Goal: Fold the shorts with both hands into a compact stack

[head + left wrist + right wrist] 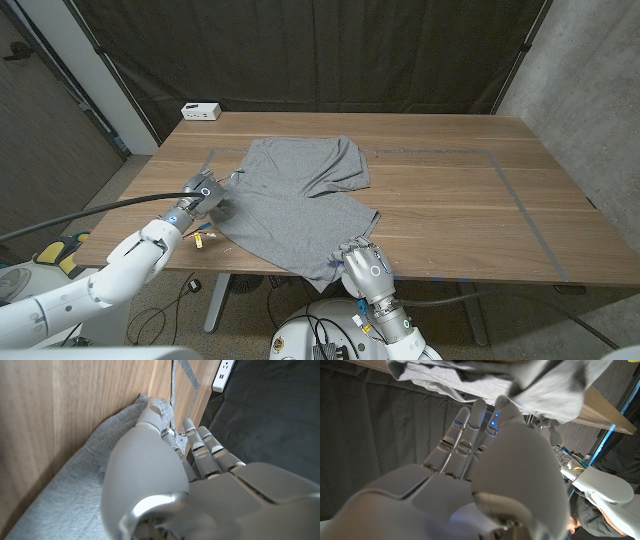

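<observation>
shorts (300, 200) spread mid-table | left hand (205, 195) pinches 9 o'clock edge | right hand (362, 265) grips 5 o'clock hem

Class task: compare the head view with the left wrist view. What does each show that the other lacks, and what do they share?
Head view alone: the whole grey shorts spread on the table, and the right hand at their near edge.
Left wrist view alone: a close look at the left hand's fingers beside the cloth's edge.
Both: shorts, wooden table, left hand, white power strip.
</observation>
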You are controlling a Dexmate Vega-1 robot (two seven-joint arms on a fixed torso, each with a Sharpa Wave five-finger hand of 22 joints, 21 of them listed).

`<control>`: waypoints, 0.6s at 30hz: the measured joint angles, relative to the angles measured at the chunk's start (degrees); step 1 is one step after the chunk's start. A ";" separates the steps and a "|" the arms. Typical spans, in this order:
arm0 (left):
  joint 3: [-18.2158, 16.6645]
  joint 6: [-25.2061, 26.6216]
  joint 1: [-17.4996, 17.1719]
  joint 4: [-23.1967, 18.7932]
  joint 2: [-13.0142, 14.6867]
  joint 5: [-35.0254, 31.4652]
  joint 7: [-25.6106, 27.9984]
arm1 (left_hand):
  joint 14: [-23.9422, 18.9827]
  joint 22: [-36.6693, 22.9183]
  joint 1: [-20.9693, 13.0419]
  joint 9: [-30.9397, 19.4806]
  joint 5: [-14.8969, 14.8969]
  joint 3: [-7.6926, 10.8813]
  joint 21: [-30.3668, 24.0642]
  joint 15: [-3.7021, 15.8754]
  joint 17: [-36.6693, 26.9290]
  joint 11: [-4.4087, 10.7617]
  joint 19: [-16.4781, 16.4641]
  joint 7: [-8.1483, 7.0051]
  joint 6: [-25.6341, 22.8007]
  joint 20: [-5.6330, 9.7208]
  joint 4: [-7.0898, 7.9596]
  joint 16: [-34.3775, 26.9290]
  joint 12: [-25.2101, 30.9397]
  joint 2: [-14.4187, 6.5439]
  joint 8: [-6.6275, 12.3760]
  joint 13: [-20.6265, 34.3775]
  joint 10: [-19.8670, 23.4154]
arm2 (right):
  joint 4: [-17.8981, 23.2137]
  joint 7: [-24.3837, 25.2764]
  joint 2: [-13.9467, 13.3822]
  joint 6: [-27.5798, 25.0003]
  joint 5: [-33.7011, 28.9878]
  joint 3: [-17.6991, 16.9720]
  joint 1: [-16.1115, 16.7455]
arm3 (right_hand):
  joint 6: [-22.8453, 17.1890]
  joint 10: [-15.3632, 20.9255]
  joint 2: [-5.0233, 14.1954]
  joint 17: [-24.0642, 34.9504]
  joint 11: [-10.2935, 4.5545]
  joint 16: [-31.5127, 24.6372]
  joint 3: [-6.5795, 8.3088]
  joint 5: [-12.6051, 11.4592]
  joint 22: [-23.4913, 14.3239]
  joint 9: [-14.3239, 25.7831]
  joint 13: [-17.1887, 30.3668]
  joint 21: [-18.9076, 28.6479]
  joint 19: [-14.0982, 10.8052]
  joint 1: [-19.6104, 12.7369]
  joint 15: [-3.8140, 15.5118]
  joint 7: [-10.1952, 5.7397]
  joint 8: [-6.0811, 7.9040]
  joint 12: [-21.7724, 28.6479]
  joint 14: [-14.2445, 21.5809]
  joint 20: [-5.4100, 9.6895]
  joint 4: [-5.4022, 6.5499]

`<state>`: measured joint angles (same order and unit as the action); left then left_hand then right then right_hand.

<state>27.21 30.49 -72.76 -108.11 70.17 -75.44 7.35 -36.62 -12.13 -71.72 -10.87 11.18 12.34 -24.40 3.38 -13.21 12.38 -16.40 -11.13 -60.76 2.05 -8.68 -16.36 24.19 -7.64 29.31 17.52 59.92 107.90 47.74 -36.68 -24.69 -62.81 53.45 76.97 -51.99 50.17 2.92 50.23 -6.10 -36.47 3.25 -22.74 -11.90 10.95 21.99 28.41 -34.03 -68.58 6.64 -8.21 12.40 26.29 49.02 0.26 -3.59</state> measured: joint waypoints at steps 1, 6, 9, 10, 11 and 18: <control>0.17 0.02 0.18 0.08 -0.04 0.00 0.14 | 0.00 0.00 0.01 0.07 0.00 0.00 0.00 0.00 0.00 0.00 0.00 0.00 0.00 0.00 0.00 0.00 0.00 0.00 0.00 0.00 0.00 | 0.96 -0.55 -0.28 -0.27 0.09 -0.09 0.29 | 3.34 -2.79 -0.70 -0.73 0.29 1.86 -0.88 -0.29 0.15 -0.04 -0.81 -0.14 1.04 2.43 -0.37 0.09 -1.16 -1.71 -1.19 -0.61 0.88; 1.41 0.05 1.54 0.57 -0.38 0.20 0.45 | 0.00 0.00 0.08 0.22 -0.10 -0.03 0.00 0.00 0.00 0.00 0.00 0.00 0.00 0.00 -0.03 0.00 0.01 -0.08 0.00 0.00 0.00 | 4.54 -6.33 -1.60 -2.86 0.35 -0.30 1.67 | 13.70 -11.85 -3.58 -2.20 1.13 6.54 -3.39 -1.64 0.46 0.13 -2.06 -1.48 4.66 8.11 -1.86 0.21 -2.47 -6.66 -6.18 -2.47 3.39; 1.95 0.05 2.18 0.74 -0.50 0.31 0.49 | 0.01 0.00 0.08 0.26 -0.11 0.02 0.00 0.00 0.00 0.00 0.00 0.31 -0.34 0.00 0.02 0.00 0.01 -0.07 -0.02 0.00 0.00 | 6.40 -8.70 -2.52 -3.37 0.64 -0.44 2.66 | 15.08 -13.59 -3.82 -2.44 1.28 7.46 -3.63 -1.87 0.46 0.12 -2.07 -1.79 5.19 8.41 -2.44 0.22 -2.47 -7.49 -7.72 -2.72 3.63; 2.23 0.05 2.48 0.80 -0.54 0.33 0.49 | 0.01 0.00 0.08 0.28 -0.11 0.09 0.00 0.00 0.00 0.00 0.01 0.39 -0.41 0.00 0.09 0.00 0.01 -0.07 -0.03 0.00 0.00 | 7.18 -9.40 -2.99 -3.39 0.98 -0.60 3.24 | 15.08 -13.77 -3.82 -2.48 1.29 7.66 -3.63 -2.20 0.46 0.13 -2.07 -1.79 5.19 8.41 -2.47 0.22 -2.44 -7.49 -7.75 -2.72 3.63; 2.39 0.05 2.72 0.82 -0.57 0.33 0.49 | 0.01 0.01 0.08 0.29 -0.11 0.09 0.00 0.00 0.00 0.00 0.01 0.18 -0.61 0.00 0.09 0.00 0.01 -0.07 -0.03 0.00 0.00 | 7.49 -9.58 -3.20 -3.41 1.09 -0.69 3.56 | 15.07 -13.77 -3.80 -2.48 1.29 7.66 -3.63 -2.44 0.46 0.13 -2.07 -1.79 5.18 8.40 -2.53 0.23 -2.23 -7.49 -7.82 -2.72 3.63; 3.41 0.05 3.71 0.89 -0.69 0.27 0.04 | 0.01 0.01 0.08 0.30 -0.11 0.09 -0.40 0.00 0.01 0.00 0.01 0.18 -0.79 0.00 0.09 0.00 0.00 -0.07 -0.03 0.00 0.00 | 9.84 -9.97 -4.92 -3.98 1.19 -1.24 6.66 | 17.43 -17.51 -3.03 -3.64 0.89 10.11 -2.67 -3.38 0.73 0.12 -2.24 -2.13 5.51 6.62 -2.93 -0.14 -2.13 -9.62 -10.76 -2.39 2.79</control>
<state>30.62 30.54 -69.04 -107.22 69.49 -75.17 7.38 -36.60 -12.13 -71.64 -10.56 11.07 12.43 -24.80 3.37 -13.20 12.38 -16.39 -10.95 -61.55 2.05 -8.59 -16.36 24.19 -7.71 29.28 17.52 59.92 117.74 37.77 -41.61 -28.67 -61.62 52.20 83.62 -34.56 32.66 -0.10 46.59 -5.21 -26.36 0.58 -26.13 -11.18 11.08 19.75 26.28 -28.52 -61.96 3.70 -8.34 10.27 16.67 38.26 -2.13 -0.79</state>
